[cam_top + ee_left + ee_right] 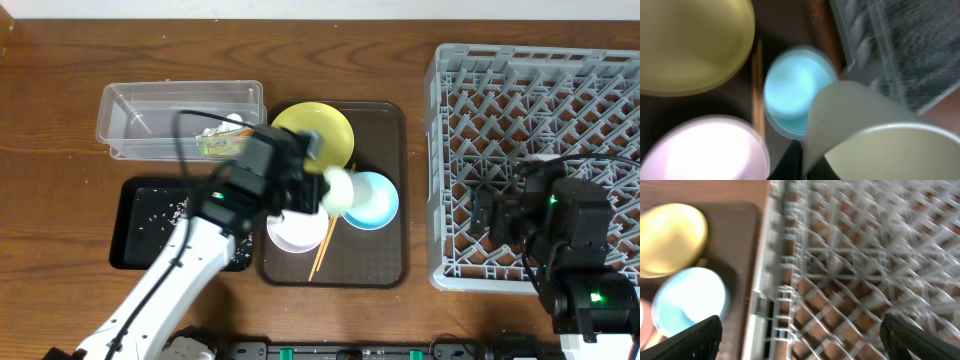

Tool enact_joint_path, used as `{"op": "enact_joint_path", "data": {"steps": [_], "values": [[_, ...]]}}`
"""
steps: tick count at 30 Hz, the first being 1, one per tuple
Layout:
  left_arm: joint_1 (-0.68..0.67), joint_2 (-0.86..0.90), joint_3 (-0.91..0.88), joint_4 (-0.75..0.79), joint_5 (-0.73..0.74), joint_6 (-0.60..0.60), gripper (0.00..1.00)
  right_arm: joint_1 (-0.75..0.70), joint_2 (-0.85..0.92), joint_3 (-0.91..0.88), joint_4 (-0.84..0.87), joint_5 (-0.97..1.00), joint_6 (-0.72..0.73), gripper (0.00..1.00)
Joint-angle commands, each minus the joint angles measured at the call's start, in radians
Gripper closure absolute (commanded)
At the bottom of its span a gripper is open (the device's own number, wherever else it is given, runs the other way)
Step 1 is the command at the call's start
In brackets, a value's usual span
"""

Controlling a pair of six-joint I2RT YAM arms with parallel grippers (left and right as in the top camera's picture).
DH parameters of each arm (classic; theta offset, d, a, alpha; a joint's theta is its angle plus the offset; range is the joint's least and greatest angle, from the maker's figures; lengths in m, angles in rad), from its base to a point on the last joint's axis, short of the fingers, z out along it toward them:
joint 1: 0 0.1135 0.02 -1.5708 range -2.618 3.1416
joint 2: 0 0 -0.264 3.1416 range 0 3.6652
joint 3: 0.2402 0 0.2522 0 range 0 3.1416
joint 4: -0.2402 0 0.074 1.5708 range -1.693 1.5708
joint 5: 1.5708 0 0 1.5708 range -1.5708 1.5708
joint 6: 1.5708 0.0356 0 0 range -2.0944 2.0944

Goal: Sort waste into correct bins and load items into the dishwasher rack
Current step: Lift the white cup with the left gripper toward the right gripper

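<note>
The left gripper (322,188) is clamped on the cup (875,135), which shows tilted in the left wrist view, its mouth turned toward the lower right and its body hiding part of the blue bowl (797,90). From overhead the cup sits over the brown tray (385,262), between the plate (313,133) behind it, the blue bowl to its right and the white bowl (297,232) in front; it hangs free. The chopsticks (322,250) lie slanted on the brown tray, between the two bowls. The right gripper (801,325) is spread wide, nothing between its dark fingers (695,340), and it hangs above the left edge of the rack (865,255), just inside the wall next to the brown tray; its view is blurred. The rack stands on the table (60,60) to the right of the brown tray, with the right arm over its front half. Left of the brown tray sits the tub (150,105), with the wrapper (215,147) and the tissue (228,127) at its right end, partly behind the left arm. In front of the tub lies the black tray (135,245), with rice (165,207) scattered on it
</note>
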Motion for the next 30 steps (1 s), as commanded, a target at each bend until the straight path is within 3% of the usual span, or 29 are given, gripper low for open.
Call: {"op": "enact_joint_path", "data": {"steps": [1,7,11,18,24,30], "values": [[0.09,0.034,0.013,0.087,0.256,-0.153,0.94,-0.005,0.013,0.018,0.024,-0.265,-0.103,0.01],[0.143,0.198,0.013,0.383,0.691,-0.332,0.94,-0.005,0.09,0.011,0.018,-0.636,-0.208,0.01],[0.122,0.285,0.013,0.515,0.856,-0.423,0.94,-0.005,0.175,0.006,0.021,-0.806,-0.286,0.01],[0.082,0.308,0.013,0.533,0.896,-0.444,0.94,-0.005,0.342,0.006,0.12,-1.048,-0.431,0.01],[0.044,0.308,0.013,0.533,0.895,-0.454,0.94,-0.005,0.446,0.006,0.29,-1.227,-0.434,0.01],[0.019,0.308,0.013,0.534,0.894,-0.458,0.94,-0.005,0.468,0.006,0.351,-1.314,-0.433,0.13]]}}
